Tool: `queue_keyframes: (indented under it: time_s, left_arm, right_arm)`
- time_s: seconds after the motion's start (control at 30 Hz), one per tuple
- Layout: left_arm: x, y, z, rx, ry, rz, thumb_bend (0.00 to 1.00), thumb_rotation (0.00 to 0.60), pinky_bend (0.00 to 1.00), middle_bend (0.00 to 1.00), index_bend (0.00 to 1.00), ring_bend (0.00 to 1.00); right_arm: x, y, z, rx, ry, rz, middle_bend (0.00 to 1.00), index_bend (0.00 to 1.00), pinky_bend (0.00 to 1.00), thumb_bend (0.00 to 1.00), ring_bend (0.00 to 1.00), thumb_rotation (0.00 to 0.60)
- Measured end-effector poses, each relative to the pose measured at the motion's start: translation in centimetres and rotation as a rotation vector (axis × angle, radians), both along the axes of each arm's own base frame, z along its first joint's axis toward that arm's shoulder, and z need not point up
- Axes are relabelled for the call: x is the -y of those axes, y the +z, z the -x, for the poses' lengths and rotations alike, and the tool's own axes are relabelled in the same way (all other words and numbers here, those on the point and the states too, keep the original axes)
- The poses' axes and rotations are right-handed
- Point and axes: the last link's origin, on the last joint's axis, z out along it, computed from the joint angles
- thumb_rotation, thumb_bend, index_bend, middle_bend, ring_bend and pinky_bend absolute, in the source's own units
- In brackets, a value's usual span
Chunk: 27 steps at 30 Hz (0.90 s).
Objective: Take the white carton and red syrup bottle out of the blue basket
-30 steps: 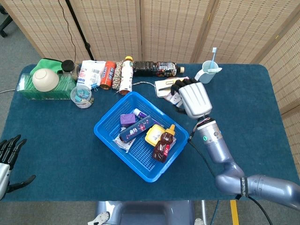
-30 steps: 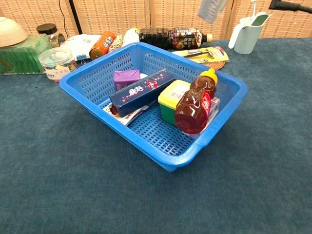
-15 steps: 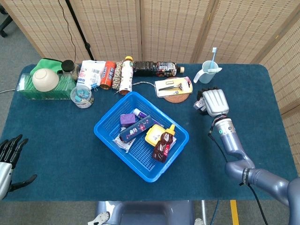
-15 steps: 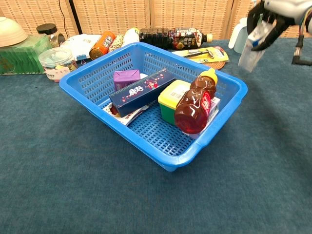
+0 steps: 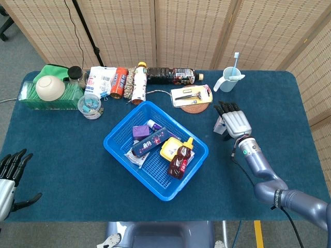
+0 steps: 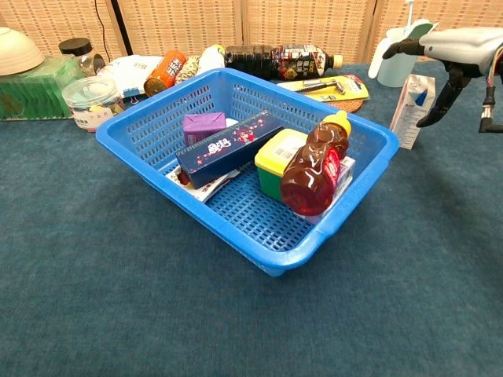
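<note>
The blue basket point(image 5: 136, 171) point(image 6: 196, 212) sits mid-table. Inside it, the red syrup bottle point(image 5: 179, 159) point(image 6: 314, 169) with a yellow cap leans against a yellow-lidded tub at the basket's right side. The white carton point(image 5: 221, 124) point(image 6: 409, 110) stands upright on the cloth, right of the basket. My right hand point(image 5: 236, 122) point(image 6: 454, 49) hovers over the carton with its fingers stretched out and apart; one fingertip point(image 6: 428, 118) lies by the carton's right edge. At the table's near left edge, my left hand point(image 5: 10, 175) hangs with fingers spread and nothing in it.
The basket also holds a purple carton point(image 6: 203, 126), a dark blue box point(image 6: 228, 148) and a flat packet. Along the back stand a green box with a bowl point(image 5: 49, 88), a jar, packets, a dark bottle point(image 5: 170, 75), a razor pack point(image 5: 190, 95) and a cup with a toothbrush point(image 5: 227, 80).
My right hand carried the white carton rightward from behind the basket and down to the table. The carton now stands there and the fingers have spread. The left hand barely moved.
</note>
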Motion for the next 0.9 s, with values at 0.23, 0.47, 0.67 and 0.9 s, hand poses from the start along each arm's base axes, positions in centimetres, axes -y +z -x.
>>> queue_keyframes:
  time_s: [0.23, 0.47, 0.67, 0.9]
  left_arm:
    - [0.0, 0.0, 0.0, 0.001, -0.002, 0.001, 0.04, 0.6, 0.0, 0.0, 0.0, 0.0]
    - [0.1, 0.1, 0.0, 0.001, -0.004, 0.0, 0.04, 0.6, 0.0, 0.0, 0.0, 0.0]
    - [0.1, 0.1, 0.0, 0.002, -0.005, 0.001, 0.04, 0.6, 0.0, 0.0, 0.0, 0.0]
    - [0.1, 0.1, 0.0, 0.0, -0.004, 0.001, 0.04, 0.6, 0.0, 0.0, 0.0, 0.0]
  right_arm:
    - [-1.2, 2.6, -3.3, 0.069, 0.084, 0.03, 0.0, 0.0, 0.0, 0.0, 0.0, 0.6]
    - [-4.1, 5.3, -7.3, 0.135, 0.206, -0.005, 0.0, 0.0, 0.0, 0.0, 0.0, 0.6]
    - [-6.9, 5.6, -9.2, 0.114, 0.281, -0.103, 0.0, 0.0, 0.0, 0.0, 0.0, 0.6]
    - [-9.2, 3.3, -10.6, 0.081, 0.302, -0.278, 0.0, 0.0, 0.0, 0.0, 0.0, 0.6]
